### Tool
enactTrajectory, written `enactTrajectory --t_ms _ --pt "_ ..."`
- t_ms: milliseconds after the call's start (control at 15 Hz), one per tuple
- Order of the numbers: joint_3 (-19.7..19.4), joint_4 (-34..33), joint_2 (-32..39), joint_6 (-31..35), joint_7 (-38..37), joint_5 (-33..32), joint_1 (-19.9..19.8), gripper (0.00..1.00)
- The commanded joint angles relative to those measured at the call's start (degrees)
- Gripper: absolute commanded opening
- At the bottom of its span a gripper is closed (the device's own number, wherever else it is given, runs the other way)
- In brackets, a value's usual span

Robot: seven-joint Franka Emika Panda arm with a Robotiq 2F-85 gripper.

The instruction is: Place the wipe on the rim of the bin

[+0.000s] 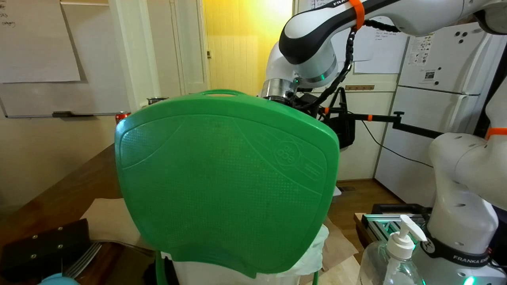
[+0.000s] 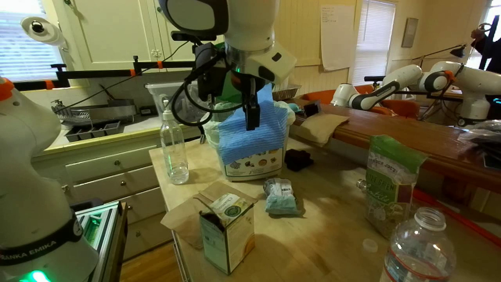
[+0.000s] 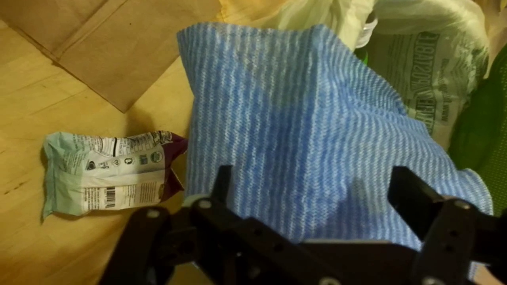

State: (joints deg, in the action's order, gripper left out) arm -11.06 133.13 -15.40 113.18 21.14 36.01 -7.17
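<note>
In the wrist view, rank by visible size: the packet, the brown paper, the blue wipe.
1. Blue wipe, by far the largest.
2. Brown paper, cut off by the picture's edge.
3. Packet, somewhat smaller than the paper's visible part.

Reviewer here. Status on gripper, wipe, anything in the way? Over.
Gripper open. Blue striped wipe draped over rim of lined bin. Raised green lid hides wipe in an exterior view.
</note>
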Motion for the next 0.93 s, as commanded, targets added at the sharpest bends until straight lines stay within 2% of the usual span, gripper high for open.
enactTrajectory --t_ms 0,467,867 --pt "0.5 0.2 -1.3 2.0 -1.1 -2.1 0.2 1.00" --pt "1.2 0.7 -4.8 7.1 -6.3 -6.6 0.0 1.00" --pt "0.0 -0.6 -7.8 5.3 -6.4 -9.3 0.2 1.00"
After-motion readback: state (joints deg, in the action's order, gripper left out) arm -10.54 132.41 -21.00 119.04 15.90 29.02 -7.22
